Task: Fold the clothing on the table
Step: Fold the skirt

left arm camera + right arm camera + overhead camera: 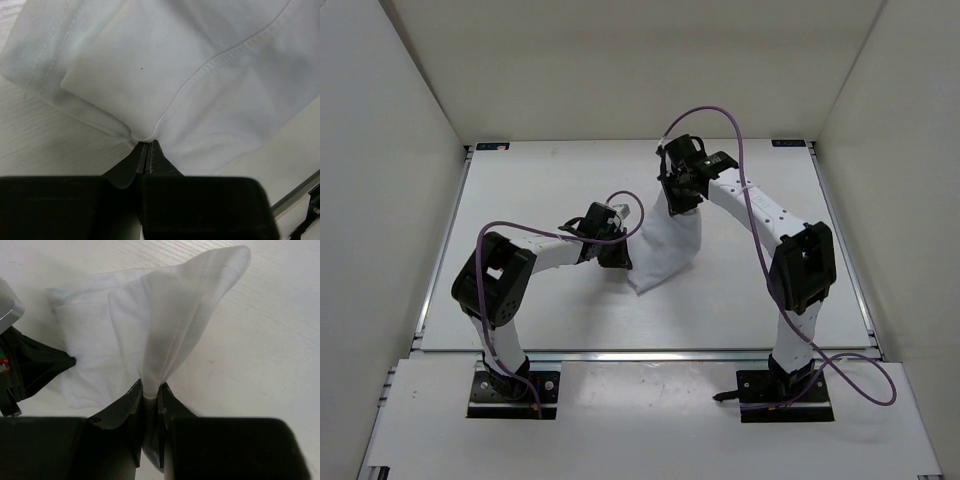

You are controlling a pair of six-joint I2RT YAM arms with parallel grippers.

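- My left claw (pixel 148 146) is pinched almost shut on a folded edge of the clothing (pixel 175 65). The cloth bunches into a small rounded tuck right at the fingertips.
- My right claw (pixel 150 390) is closed down on the cloth too. A thin pleat comes out from between the jaws and fans away into a peak.
- From above, the clothing sits near the middle of the tabletop (pixel 540 180), between the two claws. The right claw has its far end, which looks raised. The left claw grips its left side, and the near end tapers down to rest on the tabletop.
- Progress, as I judge it: the garment is gathered into a compact, layered bundle rather than spread flat, so at least one fold looks made. I read this as mid-fold, with both held edges yet to be carried over and laid down. Flattening and any last fold remain.
- The fabric is thin, soft and plain white. It is slightly translucent where it stretches away from the right claw, with grey shadow in the pleats.
- In the left wrist view a stitched hem curves across the layers, and there is one tiny dark speck on the cloth.
- The tabletop is matte white with a faint fine grain, flat and hard against the limp cloth.
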